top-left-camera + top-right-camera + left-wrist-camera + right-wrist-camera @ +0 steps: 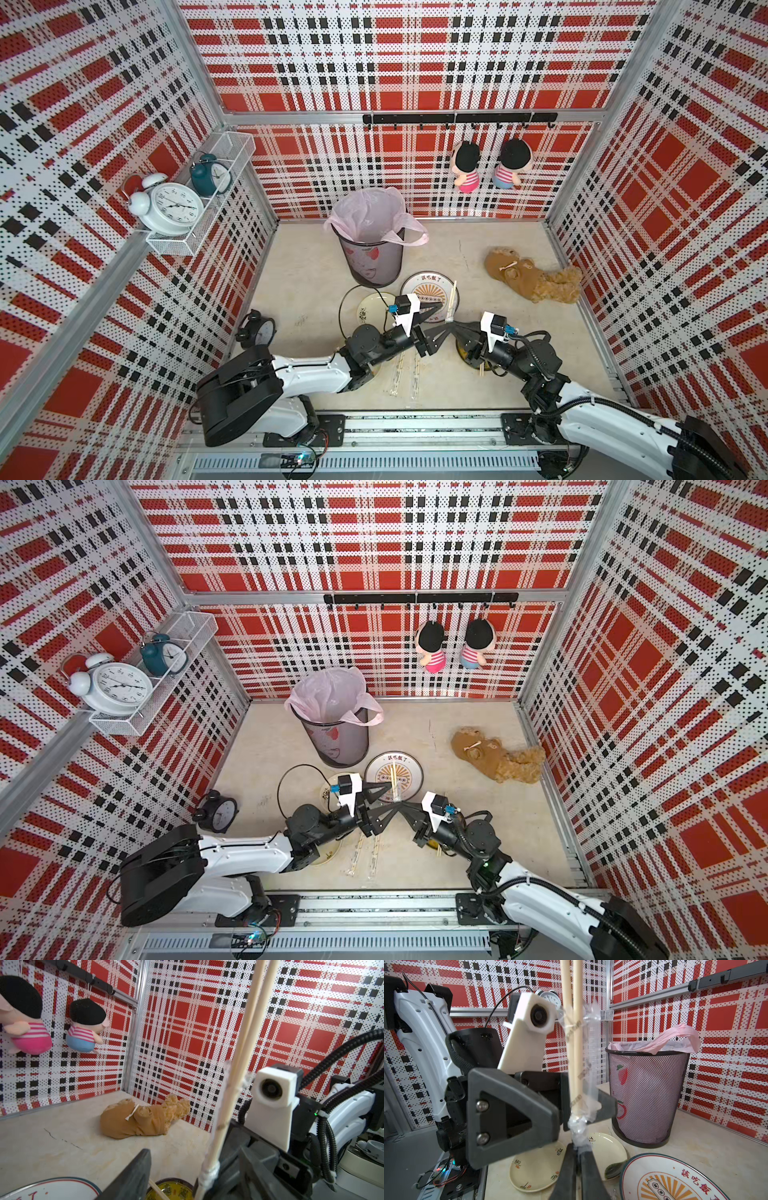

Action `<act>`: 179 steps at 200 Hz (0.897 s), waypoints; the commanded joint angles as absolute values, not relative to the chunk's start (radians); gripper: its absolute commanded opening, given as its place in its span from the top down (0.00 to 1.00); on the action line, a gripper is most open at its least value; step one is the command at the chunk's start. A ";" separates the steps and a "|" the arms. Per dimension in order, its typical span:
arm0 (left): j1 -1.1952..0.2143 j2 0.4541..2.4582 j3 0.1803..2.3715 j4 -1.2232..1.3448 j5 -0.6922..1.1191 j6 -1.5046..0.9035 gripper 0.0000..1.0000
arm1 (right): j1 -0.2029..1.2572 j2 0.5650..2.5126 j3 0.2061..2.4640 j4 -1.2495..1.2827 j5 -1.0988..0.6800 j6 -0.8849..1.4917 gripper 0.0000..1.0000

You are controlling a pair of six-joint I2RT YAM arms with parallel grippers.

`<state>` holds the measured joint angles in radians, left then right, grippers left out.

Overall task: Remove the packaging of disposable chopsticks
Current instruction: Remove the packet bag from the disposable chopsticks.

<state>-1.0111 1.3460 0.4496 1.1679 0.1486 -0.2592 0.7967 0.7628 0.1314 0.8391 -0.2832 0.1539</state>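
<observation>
A pair of disposable chopsticks stands upright above the plates, also seen in both top views. The clear packaging hangs torn beside the sticks and is bunched at their lower end. My right gripper is shut on that bunched end. My left gripper is open, and the sticks pass between its fingers close to one of them. Two more wrapped pairs lie flat on the table under my left arm.
A mesh bin with a pink liner stands behind a cream plate and a patterned plate. A yellow dish holds a loose chopstick. A brown plush toy lies at the right, a black clock at the left.
</observation>
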 commanded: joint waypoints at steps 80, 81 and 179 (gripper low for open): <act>-1.001 1.286 0.520 1.128 0.115 -0.170 0.90 | 0.800 0.767 0.124 0.824 -0.342 0.138 1.00; -1.002 1.287 0.519 1.128 0.115 -0.170 0.90 | 0.800 0.767 0.124 0.824 -0.342 0.138 1.00; -1.022 1.369 0.442 1.121 0.121 -0.219 0.99 | 0.801 0.725 0.166 0.858 -0.342 0.148 1.00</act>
<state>-1.0164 1.3350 0.4911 1.1866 0.1314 -0.2047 0.7959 0.7658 0.1314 0.7822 -0.3130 0.1665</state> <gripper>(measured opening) 0.092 0.070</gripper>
